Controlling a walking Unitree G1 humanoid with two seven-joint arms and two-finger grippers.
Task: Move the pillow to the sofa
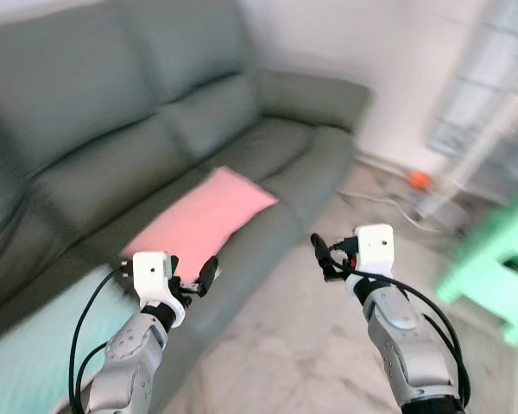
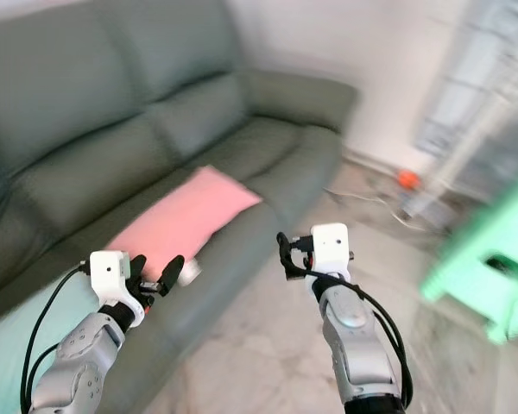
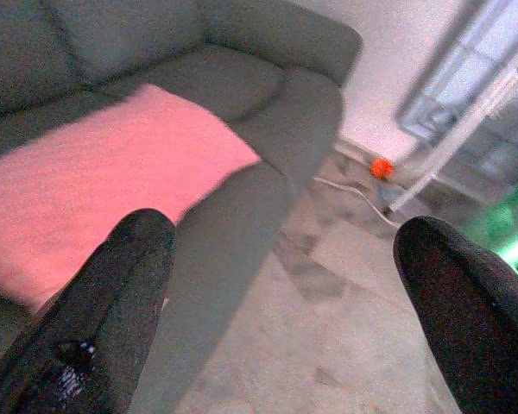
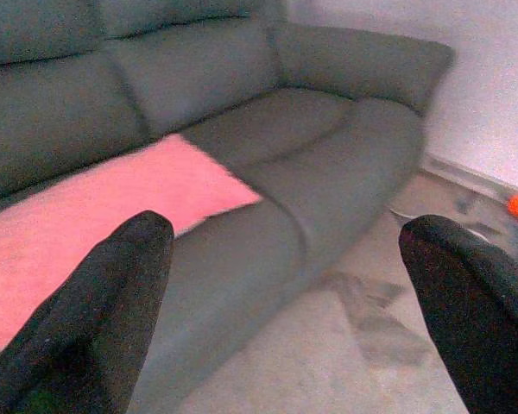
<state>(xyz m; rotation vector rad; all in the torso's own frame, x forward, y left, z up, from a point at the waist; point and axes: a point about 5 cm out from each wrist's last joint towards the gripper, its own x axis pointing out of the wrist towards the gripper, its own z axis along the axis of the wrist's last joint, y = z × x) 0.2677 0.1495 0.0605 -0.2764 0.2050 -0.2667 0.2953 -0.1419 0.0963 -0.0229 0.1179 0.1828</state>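
Marble-pattern floor [image 1: 285,345], blurred. Mint-green plastic stool [image 1: 501,267] at far right; small orange object [image 1: 419,179] and a pale cable [image 1: 375,200] on the floor near the white wall [image 1: 397,60]. Light-teal fabric [image 1: 26,354] at lower left.

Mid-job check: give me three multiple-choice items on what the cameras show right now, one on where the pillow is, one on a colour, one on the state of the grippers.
1. Where does the pillow lie?
A. on the floor
B. on the seat of the sofa
C. on the green stool

2. What colour is the pillow?
A. pink
B. blue
C. white

3. How are the left gripper and the right gripper?
A. both shut on the pillow
B. one holding the pillow
C. both open and holding nothing

Answers:
1 B, it lies flat on the seat cushions.
2 A, it shows pink against the grey-green sofa.
3 C, both wrist views show spread fingers with nothing between.
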